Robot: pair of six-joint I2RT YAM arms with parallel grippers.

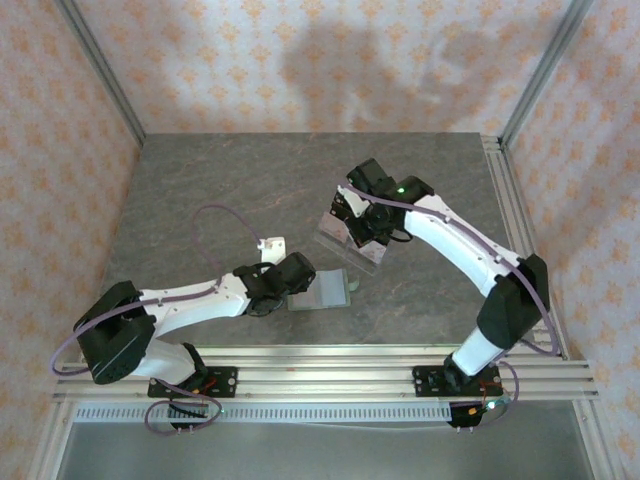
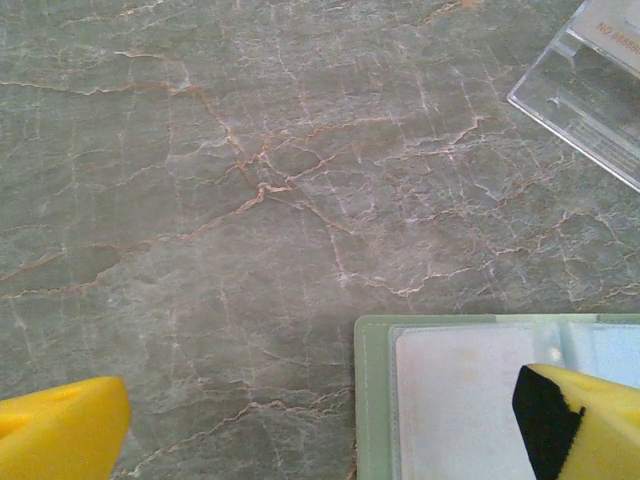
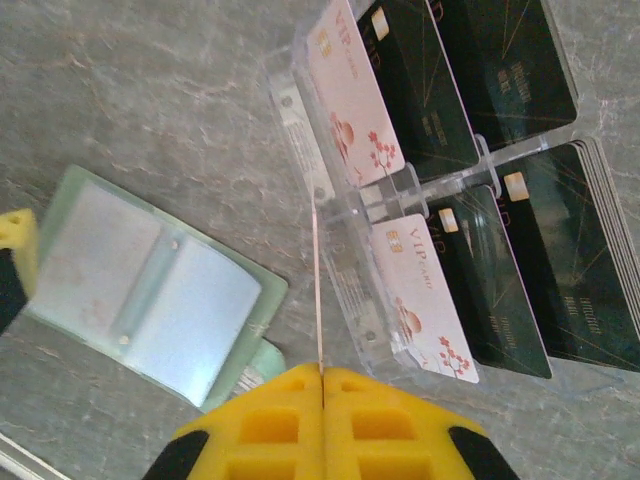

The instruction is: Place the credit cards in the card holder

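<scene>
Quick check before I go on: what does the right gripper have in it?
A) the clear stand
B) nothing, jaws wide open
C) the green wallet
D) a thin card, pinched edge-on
D: in the right wrist view the right gripper has its yellow fingers shut on a credit card seen edge-on, while the open card holder lies flat on the table.

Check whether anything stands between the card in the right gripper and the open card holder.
Nothing visible: bare table separates the card in the right gripper from the card holder; the acrylic stand lies opposite.
</scene>
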